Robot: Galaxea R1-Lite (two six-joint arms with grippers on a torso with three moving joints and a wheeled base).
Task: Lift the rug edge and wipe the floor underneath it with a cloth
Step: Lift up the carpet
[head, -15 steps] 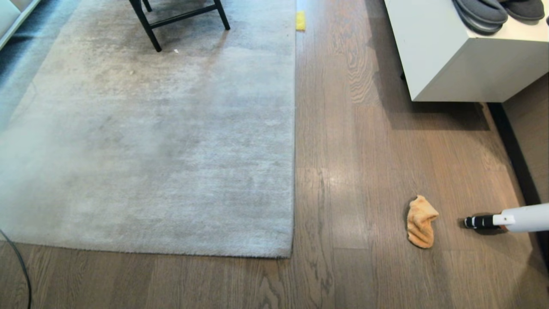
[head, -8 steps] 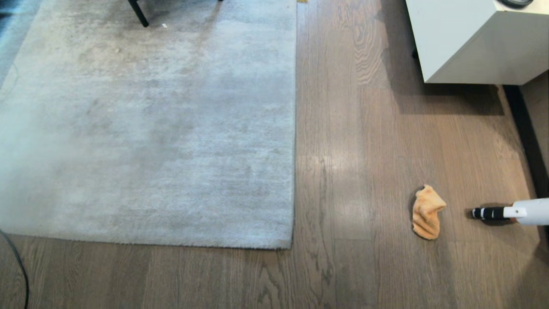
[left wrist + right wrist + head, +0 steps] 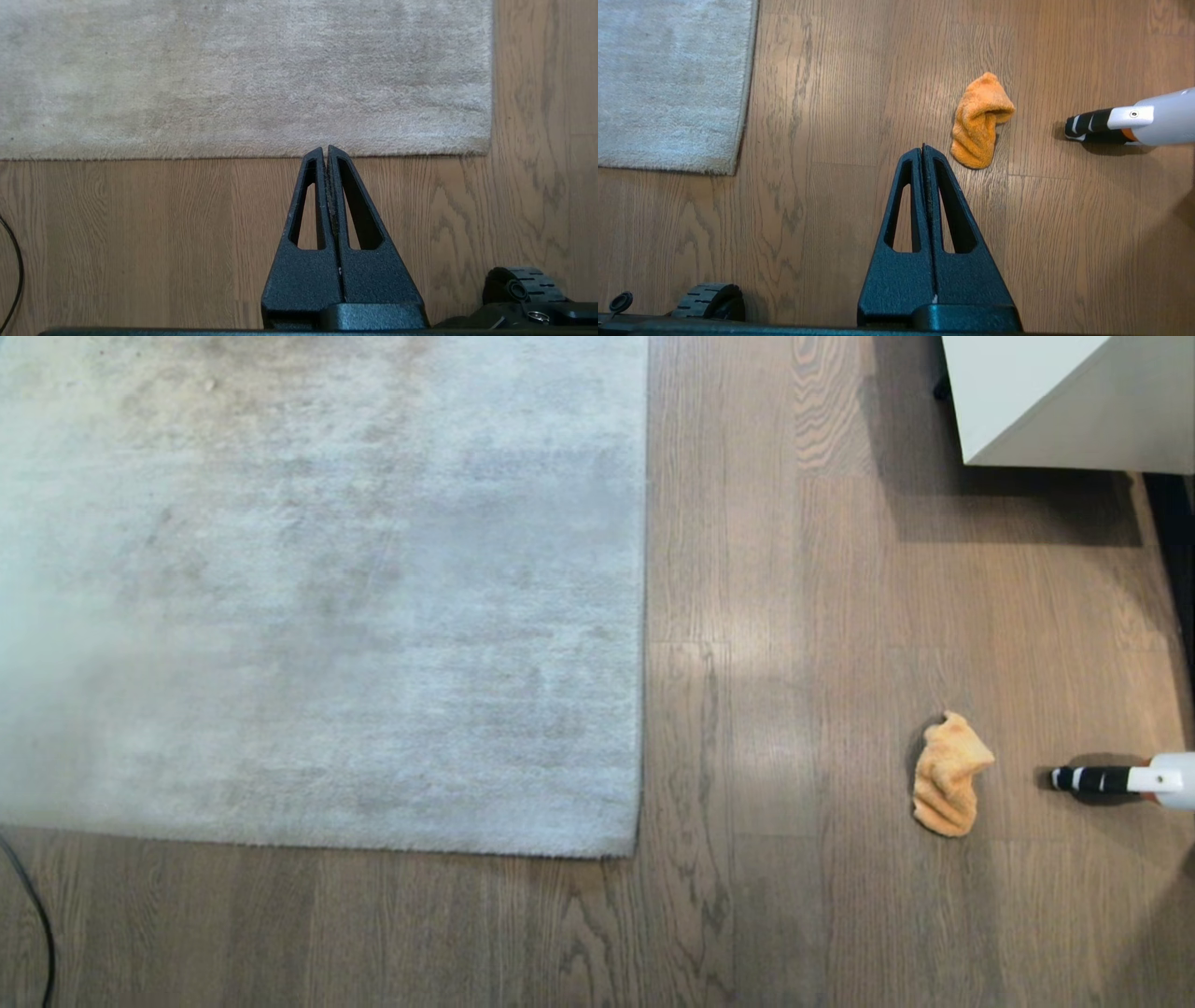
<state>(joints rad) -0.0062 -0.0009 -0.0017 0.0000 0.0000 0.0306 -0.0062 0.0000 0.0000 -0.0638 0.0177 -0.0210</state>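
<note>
Grey-brown wood-grain planks make up the floor [image 3: 794,691], with a large light grey rug [image 3: 327,597] lying flat over its left part. One long rug edge [image 3: 644,616] runs straight away from the robot, and the near border meets it at a corner in the lower middle of the head view. Nothing lifts the rug; its pile lies flat right up to the border.

On the bare planks to the right, well apart from the rug, sits the cloth [image 3: 950,775], a small orange-tan fluffy rag crumpled into a loose fold. Just beyond it, further right, a white tube with a black-and-white striped tip [image 3: 1116,779] lies on the floor, pointing toward the cloth without touching it. A white cabinet [image 3: 1064,401] stands in the far right corner.

Neither arm shows in the head view. The left gripper [image 3: 325,150] hangs over the planks near the rug's near border, fingers pressed together and holding nothing. The right gripper [image 3: 923,148] hangs near the cloth, likewise closed and empty. A thin black cable [image 3: 37,933] curves along the left side.
</note>
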